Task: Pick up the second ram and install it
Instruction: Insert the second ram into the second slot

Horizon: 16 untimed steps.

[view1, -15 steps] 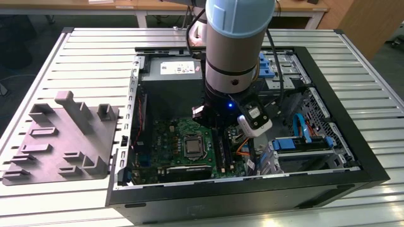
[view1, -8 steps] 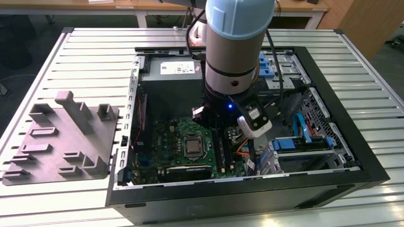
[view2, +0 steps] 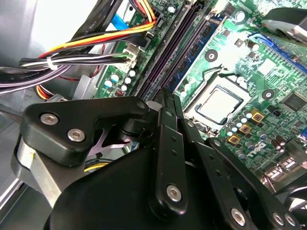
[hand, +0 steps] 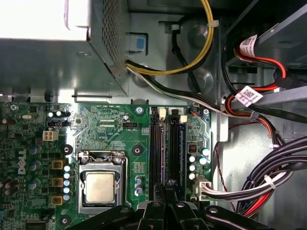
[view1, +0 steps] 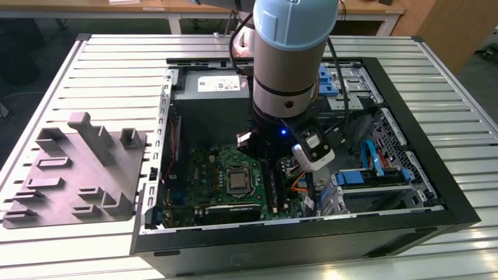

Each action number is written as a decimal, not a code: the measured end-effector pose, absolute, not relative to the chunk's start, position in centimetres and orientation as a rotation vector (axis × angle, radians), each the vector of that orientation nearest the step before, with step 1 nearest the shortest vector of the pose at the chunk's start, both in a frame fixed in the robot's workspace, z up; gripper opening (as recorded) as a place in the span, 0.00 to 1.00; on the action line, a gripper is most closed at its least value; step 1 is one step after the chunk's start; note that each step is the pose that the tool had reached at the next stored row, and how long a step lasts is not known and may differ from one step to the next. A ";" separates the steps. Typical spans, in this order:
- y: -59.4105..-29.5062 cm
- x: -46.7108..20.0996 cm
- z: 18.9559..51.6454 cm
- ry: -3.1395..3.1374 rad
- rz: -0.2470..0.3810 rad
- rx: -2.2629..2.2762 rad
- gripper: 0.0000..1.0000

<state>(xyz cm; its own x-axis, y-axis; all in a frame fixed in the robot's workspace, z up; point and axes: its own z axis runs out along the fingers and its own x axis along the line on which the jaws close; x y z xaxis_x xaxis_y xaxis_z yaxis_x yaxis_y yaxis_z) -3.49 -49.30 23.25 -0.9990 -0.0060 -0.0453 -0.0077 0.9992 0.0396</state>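
Note:
My gripper (view2: 169,96) is low inside the open computer case (view1: 435,192), right over the memory slots (hand: 158,143) of the green motherboard (view1: 210,166). In both wrist views its black fingers (hand: 165,191) are drawn tight together. The second ram (view2: 194,48), a thin blue-green stick with dark chips, stands on edge along the slots on the processor side. It runs straight in between the fingertips, so the gripper is shut on it. The stick's near half is hidden under the gripper body. In the exterior view the gripper shows under the arm (view1: 288,64) and partly covers the slots.
A grey plastic tray (view1: 78,169) with upright tabs lies on the slatted table at the exterior view's left. Bundled cables (hand: 268,177) crowd one side of the slots. The processor socket (hand: 100,184) sits on the other side. The power supply (view1: 210,93) fills the case's far end.

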 end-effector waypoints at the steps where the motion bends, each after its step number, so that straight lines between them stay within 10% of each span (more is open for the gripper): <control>1: -49.3 -3.5 23.2 3.096 0.061 -0.011 0.11; 16: -49.3 -3.6 23.0 3.096 0.069 -0.010 0.11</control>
<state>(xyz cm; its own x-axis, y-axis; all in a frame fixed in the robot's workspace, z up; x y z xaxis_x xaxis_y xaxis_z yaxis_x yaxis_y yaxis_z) -3.62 -49.30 22.98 -0.9990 -0.0055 -0.0454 -0.0075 0.9990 0.0444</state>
